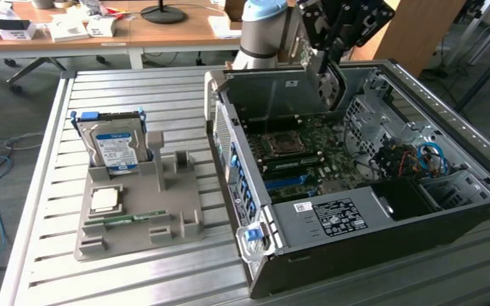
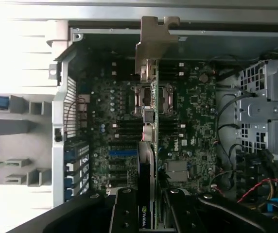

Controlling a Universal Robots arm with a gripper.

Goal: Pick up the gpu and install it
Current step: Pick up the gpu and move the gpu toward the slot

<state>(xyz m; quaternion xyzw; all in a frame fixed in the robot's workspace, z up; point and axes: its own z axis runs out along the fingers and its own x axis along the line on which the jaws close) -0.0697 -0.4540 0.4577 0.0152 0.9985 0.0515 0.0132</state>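
The gpu [image 2: 152,111], gripped between the fingers [image 2: 124,213], hangs above the motherboard [image 2: 197,131] of the open computer case [image 1: 330,220].

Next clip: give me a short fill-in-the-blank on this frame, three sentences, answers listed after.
1. The gripper is shut on the ___, holding it above the open computer case.
2. The hard drive stands ___ in the gray holder.
3. The gray holder sits to the exterior view's ___ of the computer case.

Missing words: gpu; upright; left.
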